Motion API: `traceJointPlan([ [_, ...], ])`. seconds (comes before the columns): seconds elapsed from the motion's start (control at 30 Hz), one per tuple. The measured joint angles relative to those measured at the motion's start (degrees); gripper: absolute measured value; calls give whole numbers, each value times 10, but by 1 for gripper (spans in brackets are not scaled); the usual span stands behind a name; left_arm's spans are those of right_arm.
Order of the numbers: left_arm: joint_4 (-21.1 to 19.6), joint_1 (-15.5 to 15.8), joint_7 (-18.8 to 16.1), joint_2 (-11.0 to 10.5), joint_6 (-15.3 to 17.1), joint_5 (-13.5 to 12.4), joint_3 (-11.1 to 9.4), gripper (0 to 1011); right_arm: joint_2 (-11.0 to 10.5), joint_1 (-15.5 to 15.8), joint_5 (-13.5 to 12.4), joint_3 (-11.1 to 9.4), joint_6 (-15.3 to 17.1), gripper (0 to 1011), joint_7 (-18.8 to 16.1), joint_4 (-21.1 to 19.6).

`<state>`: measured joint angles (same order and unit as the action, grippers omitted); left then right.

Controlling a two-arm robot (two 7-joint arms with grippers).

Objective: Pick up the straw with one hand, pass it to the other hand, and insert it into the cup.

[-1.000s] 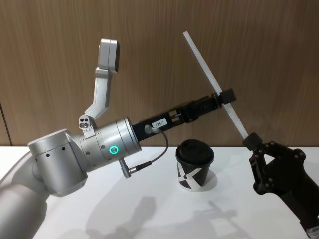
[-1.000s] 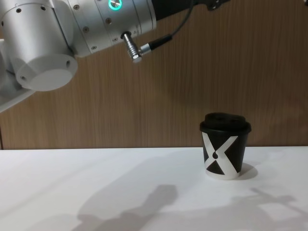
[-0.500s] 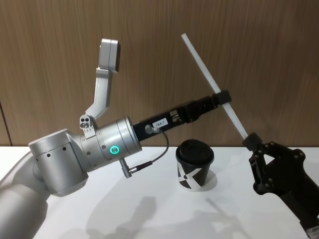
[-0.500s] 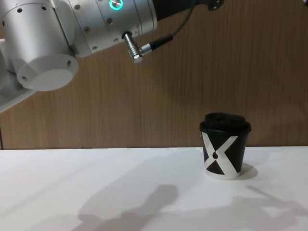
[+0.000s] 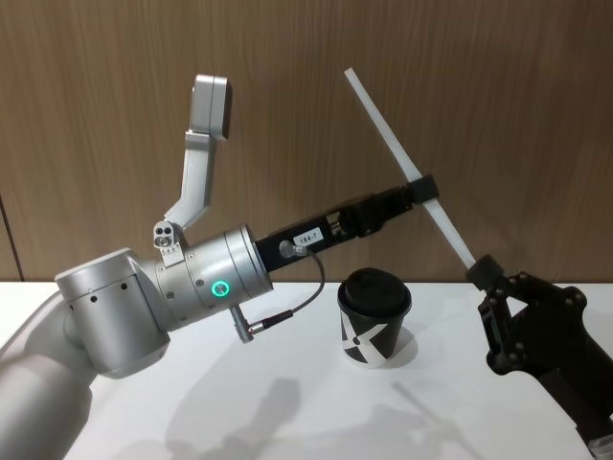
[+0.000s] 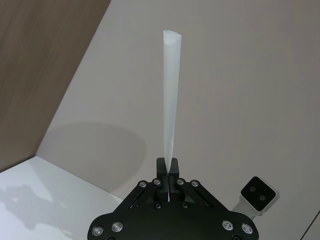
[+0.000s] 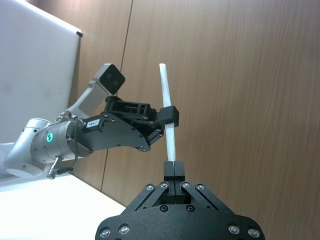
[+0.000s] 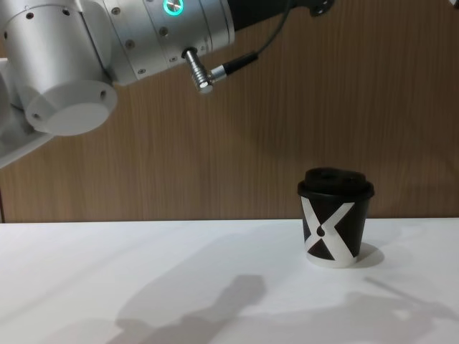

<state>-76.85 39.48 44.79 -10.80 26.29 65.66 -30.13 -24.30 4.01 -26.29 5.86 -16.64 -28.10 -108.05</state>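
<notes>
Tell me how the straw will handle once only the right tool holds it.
Probably stiff: the straw runs straight well beyond the left tool, unsupported. Likely very light, being a thin hollow tube. The right tool grips just its lower end, so it may pivot or slip there.

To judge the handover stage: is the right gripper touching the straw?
Touching. The right wrist view shows the right gripper clamped shut on one end of the straw.

Two pincers: the left pincer (image 5: 424, 186) and the right pincer (image 5: 482, 271). One straw (image 5: 383, 125), pinched by both at once. One black lidded paper cup (image 5: 374, 331), below the left pincer. One dark cable with a metal plug (image 8: 237, 62), back at that pincer's wrist. One white table (image 8: 143, 287).
</notes>
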Motion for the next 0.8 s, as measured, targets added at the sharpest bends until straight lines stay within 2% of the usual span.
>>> traceJointPlan([
  [0.07,0,0,0,0,0,0,0,11,0,0,0,0,0,13,0,0],
  [0.3,0,0,-1,0,0,0,0,11,0,0,0,0,0,183,0,0],
  [0.4,0,0,-1,0,0,0,0,11,0,0,0,0,0,300,0,0],
  [0.57,0,0,-1,0,0,0,0,11,0,0,0,0,0,431,0,0],
  [0.7,0,0,-1,0,-1,0,0,10,0,0,0,0,0,601,0,0],
  [0.77,-1,0,-3,-1,-2,0,0,11,0,0,0,0,0,619,0,0],
  [0.8,-2,-1,-5,-2,-3,-1,0,10,0,0,0,0,0,681,0,0],
])
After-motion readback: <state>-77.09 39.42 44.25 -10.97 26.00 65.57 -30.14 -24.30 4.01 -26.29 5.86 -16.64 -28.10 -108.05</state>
